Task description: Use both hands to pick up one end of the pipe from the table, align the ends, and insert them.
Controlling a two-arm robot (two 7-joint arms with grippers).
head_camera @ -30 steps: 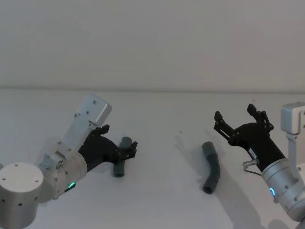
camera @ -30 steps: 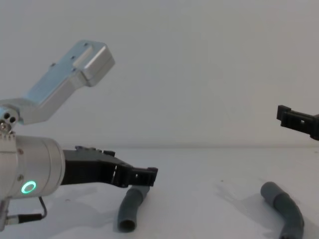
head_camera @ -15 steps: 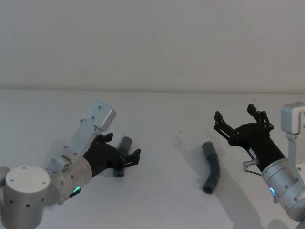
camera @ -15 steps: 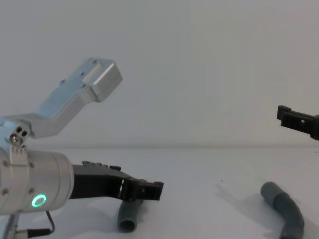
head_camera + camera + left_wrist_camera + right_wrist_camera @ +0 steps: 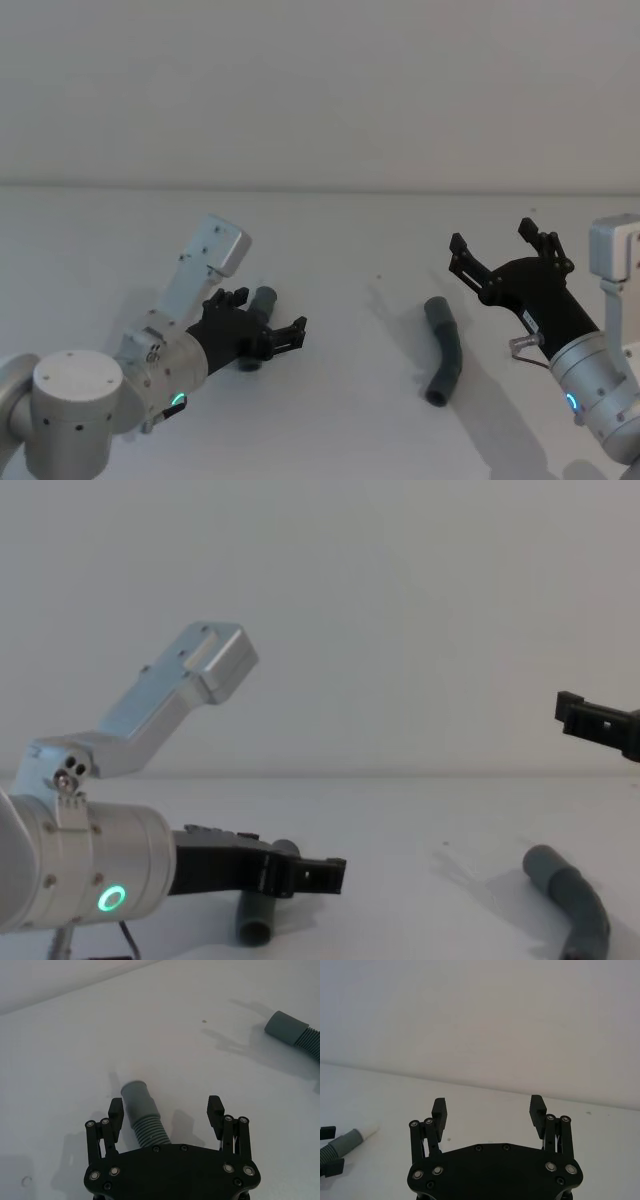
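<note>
Head view, left gripper (image 5: 272, 312): you have it low over the worktop (image 5: 340, 420), fingers spread wide, clamping nothing.
Head view, corrugated hose piece (image 5: 263, 299): it lies on the worktop between the left gripper's fingers, with its smooth cuff reaching the fingertips.
Head view, right gripper (image 5: 492, 238): raised, fingers spread apart, empty.
Head view, second hose piece (image 5: 445, 350): curved, flat on the worktop, below the right gripper and well apart from the left gripper.
Left wrist view, left gripper (image 5: 166, 1105): released, and you can see both fingers standing apart.
Left wrist view, corrugated hose piece (image 5: 142, 1117): it runs out from under the palm, just beside one finger (image 5: 116, 1110), with a clear gap to the other.
Left wrist view, second hose piece (image 5: 292, 1032): well ahead of the fingertips and off to one side.
Right wrist view, right gripper (image 5: 488, 1104): open, with bare worktop (image 5: 615, 1135) between its fingers.
Right wrist view, corrugated hose piece: it ends in a grey cuff, far off to the right gripper's side.
Chest view, left gripper (image 5: 325, 872): just above the worktop, with the corrugated hose piece (image 5: 258, 920) under it.
Chest view, right gripper (image 5: 598, 725): high above the second hose piece (image 5: 578, 900).
</note>
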